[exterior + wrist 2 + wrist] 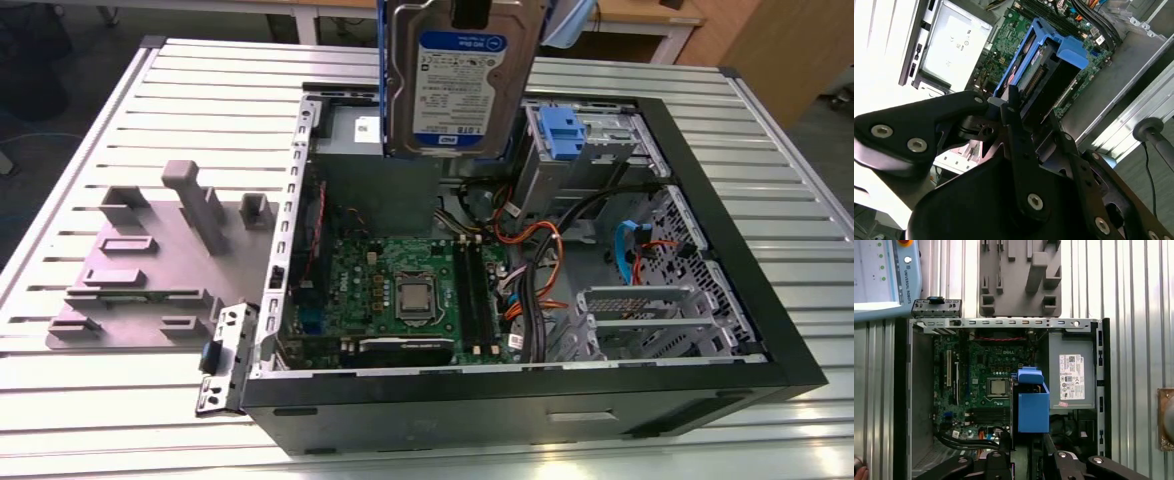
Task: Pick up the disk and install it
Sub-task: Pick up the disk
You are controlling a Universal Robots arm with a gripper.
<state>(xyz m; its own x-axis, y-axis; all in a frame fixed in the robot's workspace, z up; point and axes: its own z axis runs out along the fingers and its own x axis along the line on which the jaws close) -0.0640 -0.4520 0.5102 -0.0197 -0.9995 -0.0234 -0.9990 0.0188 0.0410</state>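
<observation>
End effector [1013, 105]: closed on the disk, gripping it from above.
Disk [461, 85]: hangs upright over the open computer case [747, 300], with its label facing the exterior view and blue rails along its sides.
Position from above: in the first wrist view, the disk sits over the interior, between the motherboard [984, 375] and the power supply [1071, 375].
Computer case: lies open on the slatted worktop [160, 110].
Grey fixture block [147, 270]: on the worktop, on the exterior view's left of the case.
</observation>
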